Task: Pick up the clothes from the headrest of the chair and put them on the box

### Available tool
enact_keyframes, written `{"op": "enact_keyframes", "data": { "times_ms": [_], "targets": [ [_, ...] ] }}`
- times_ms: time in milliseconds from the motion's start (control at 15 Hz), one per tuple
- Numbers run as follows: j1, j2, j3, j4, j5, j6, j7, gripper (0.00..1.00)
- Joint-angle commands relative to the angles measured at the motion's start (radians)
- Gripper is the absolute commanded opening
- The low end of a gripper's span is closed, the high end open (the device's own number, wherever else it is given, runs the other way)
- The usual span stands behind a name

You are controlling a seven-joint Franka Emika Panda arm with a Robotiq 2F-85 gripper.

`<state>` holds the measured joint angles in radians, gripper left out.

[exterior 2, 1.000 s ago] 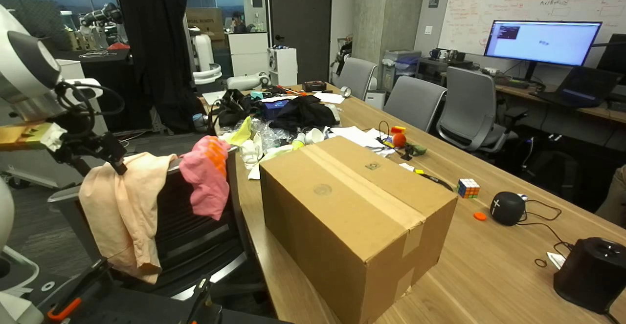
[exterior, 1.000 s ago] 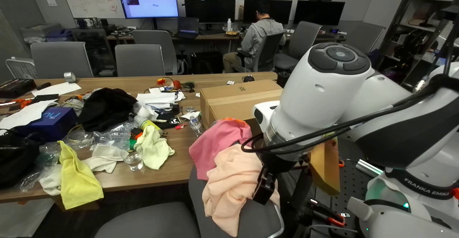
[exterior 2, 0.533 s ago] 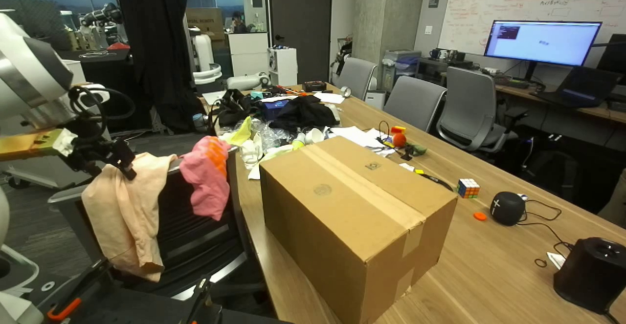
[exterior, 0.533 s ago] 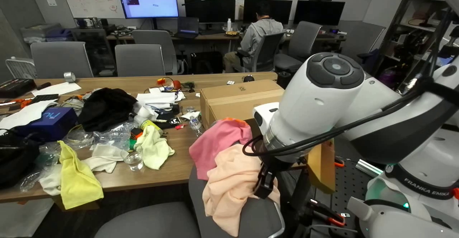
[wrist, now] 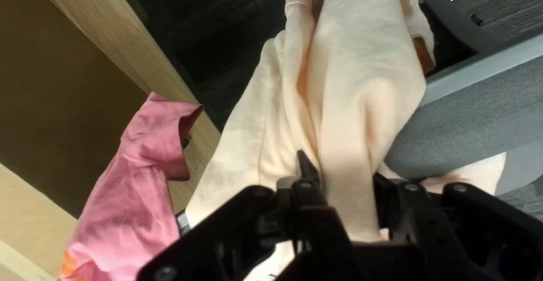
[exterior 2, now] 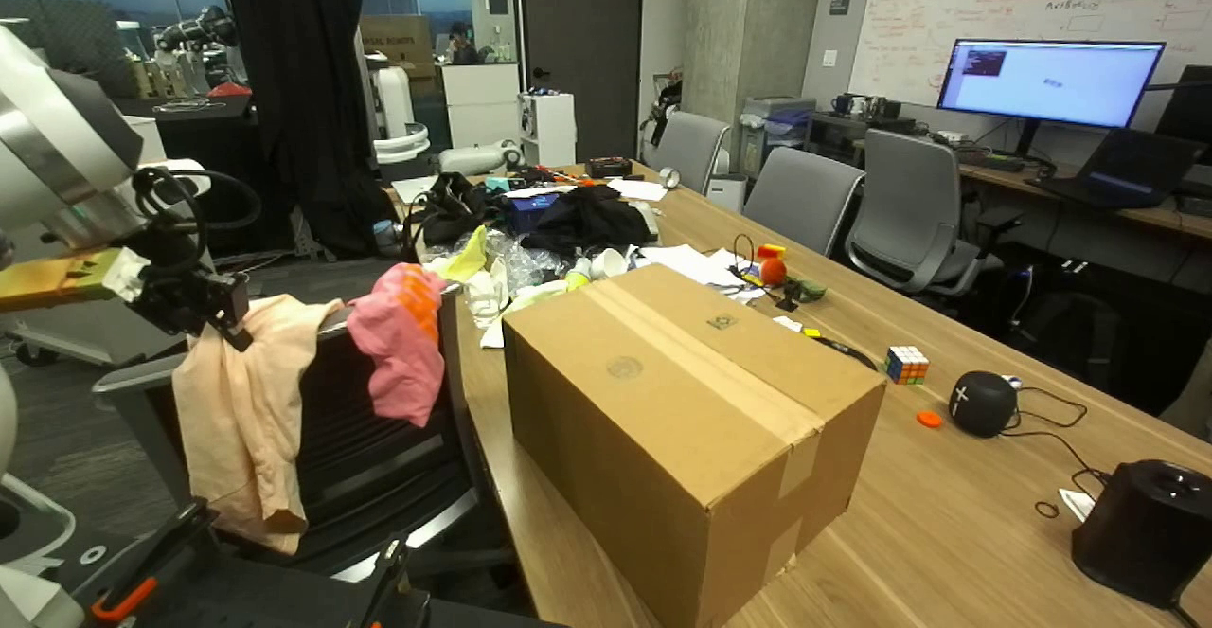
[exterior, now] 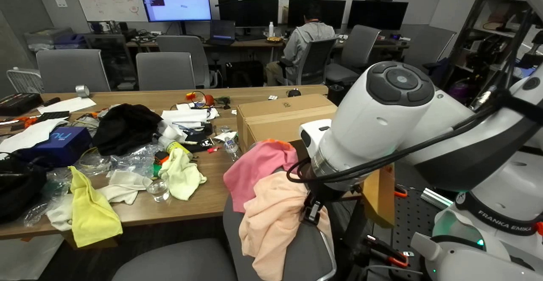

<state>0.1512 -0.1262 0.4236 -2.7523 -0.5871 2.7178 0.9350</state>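
Observation:
A peach cloth (exterior: pixel 271 226) and a pink cloth with orange marks (exterior: pixel 262 168) hang over the top of a grey chair (exterior: pixel 307 257). Both show again in an exterior view, peach cloth (exterior 2: pixel 248 420) left of pink cloth (exterior 2: pixel 398 353). In the wrist view my gripper (wrist: pixel 338 164) has a bunched fold of the peach cloth (wrist: pixel 360 56) filling the space between its fingers, pressed from both sides. The cloth still lies across the chair top. The closed cardboard box (exterior 2: pixel 663 372) stands on the table beside the chair, taped along its top.
The wooden table (exterior 2: pixel 947 476) carries a Rubik's cube (exterior 2: pixel 906 365), black speakers, papers, plastic wrap and more cloths. A water bottle (exterior: pixel 231 147) stands close to the box. Black equipment with orange-handled clamps (exterior 2: pixel 123 600) lies below the arm.
The gripper has dropped slightly onto the peach cloth and its fingers have drawn together. The peach cloth has gathered and its hanging edges have shifted inward. The pink cloth and box have stayed put.

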Motion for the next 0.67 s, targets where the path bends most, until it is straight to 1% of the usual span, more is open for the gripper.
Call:
{"op": "enact_keyframes", "data": {
  "times_ms": [0,67,133,200,267,400,467,600],
  "targets": [
    [0.003,-0.019,-0.006,0.000,0.007,0.010,-0.001,0.00],
    [0.019,-0.029,-0.014,0.000,0.063,0.000,-0.050,0.01],
    [0.041,-0.030,-0.025,0.005,0.151,-0.019,-0.120,0.03],
    [0.077,-0.020,-0.053,0.023,0.255,-0.046,-0.216,0.03],
    [0.092,-0.025,-0.062,0.037,0.332,-0.079,-0.292,0.03],
    [0.122,-0.097,-0.085,0.084,0.486,-0.223,-0.449,0.03],
    [0.124,-0.131,-0.097,0.117,0.527,-0.310,-0.509,0.03],
    [0.102,-0.180,-0.108,0.194,0.519,-0.457,-0.553,0.03]
  ]
}}
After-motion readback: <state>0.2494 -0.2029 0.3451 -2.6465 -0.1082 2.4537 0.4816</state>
